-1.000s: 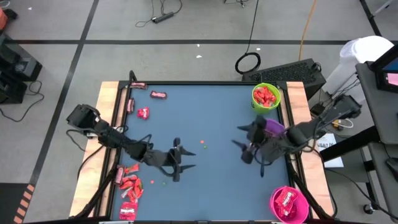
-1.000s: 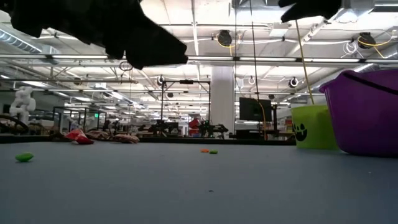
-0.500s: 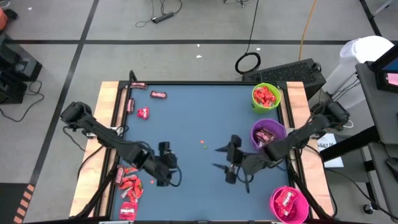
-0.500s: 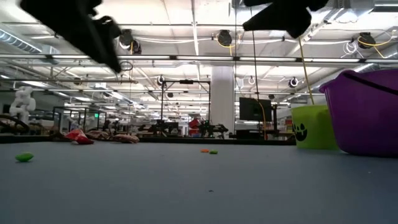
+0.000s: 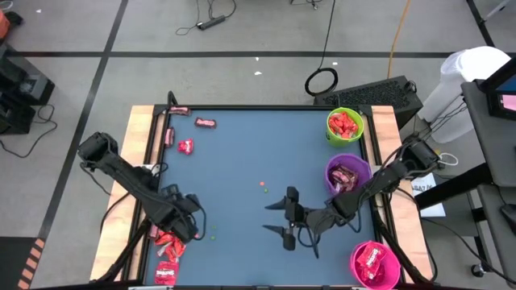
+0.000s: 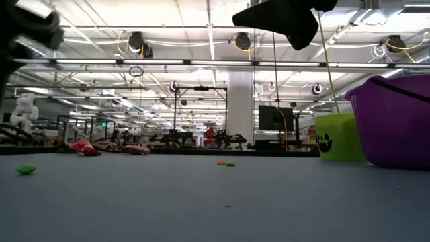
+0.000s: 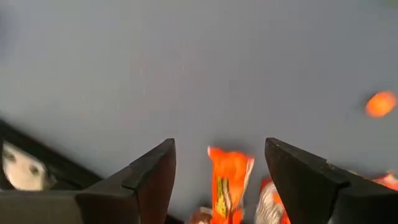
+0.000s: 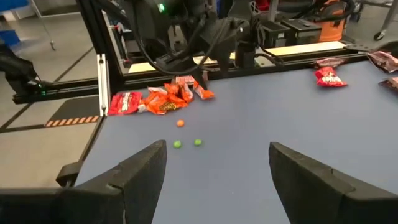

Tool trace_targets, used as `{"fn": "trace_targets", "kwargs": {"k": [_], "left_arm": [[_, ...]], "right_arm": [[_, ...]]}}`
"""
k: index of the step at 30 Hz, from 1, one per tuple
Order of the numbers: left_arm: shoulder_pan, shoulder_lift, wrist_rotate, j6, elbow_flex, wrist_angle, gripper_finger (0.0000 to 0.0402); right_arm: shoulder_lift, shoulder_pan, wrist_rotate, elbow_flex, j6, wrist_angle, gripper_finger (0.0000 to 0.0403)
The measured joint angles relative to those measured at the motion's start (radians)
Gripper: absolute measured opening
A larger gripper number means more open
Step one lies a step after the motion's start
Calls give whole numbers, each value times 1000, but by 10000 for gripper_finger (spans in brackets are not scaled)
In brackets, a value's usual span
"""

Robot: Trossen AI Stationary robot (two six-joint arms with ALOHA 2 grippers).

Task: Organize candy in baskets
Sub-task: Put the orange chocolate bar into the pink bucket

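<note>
Left gripper [image 5: 184, 219] stands over the near-left corner of the table [image 5: 258, 153], directly at the edge of the loose heap of candy [image 5: 169, 240] lying there. Its jaws are spread wide and empty. In the left wrist view one orange-red wrapped piece [image 7: 229, 182] sits squarely in the gap between the two fingers [image 7: 149, 177], its long axis running along the line of approach, so the jaws would close across its narrow width. More wrappers crowd close beside that piece, and a small round orange dot [image 7: 380, 104] lies well apart.

Right gripper [image 5: 278, 217] hangs over the middle of the near half of the table, jaws likewise wide open and holding nothing. It points toward the left side; the right wrist view shows the same heap well ahead of it, with two green dots [image 8: 187, 143] and an orange one between. The left arm is plainly the nearer to the heap.

Further candy [image 5: 187, 129] lies scattered at the far-left corner, well apart from both arms. The three baskets line the right edge: lime green basket [image 5: 345, 126] farthest, purple basket [image 5: 347, 176] in the middle, pink basket [image 5: 375, 264] nearest; each already holds wrappers.

Judgement: the coming pick belongs to the left arm, a straight descent on the centred piece; the risk is catching a neighbour along with it
</note>
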Motion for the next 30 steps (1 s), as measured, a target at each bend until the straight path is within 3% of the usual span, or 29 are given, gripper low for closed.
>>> {"fn": "trace_targets", "kwargs": {"k": [11, 18, 22, 30], "left_arm": [[-25, 0, 248, -74, -163, 110, 250], [-27, 0, 259, -68, -223, 157, 240], [-27, 0, 259, -42, -227, 191, 191], [-25, -2, 259, 11, -225, 230, 49]], "right_arm": [[7, 1, 1, 0, -8, -2, 270], [7, 1, 1, 0, -26, -2, 270], [7, 1, 2, 0, -26, -3, 270], [7, 1, 3, 0, -26, -43, 270]]}}
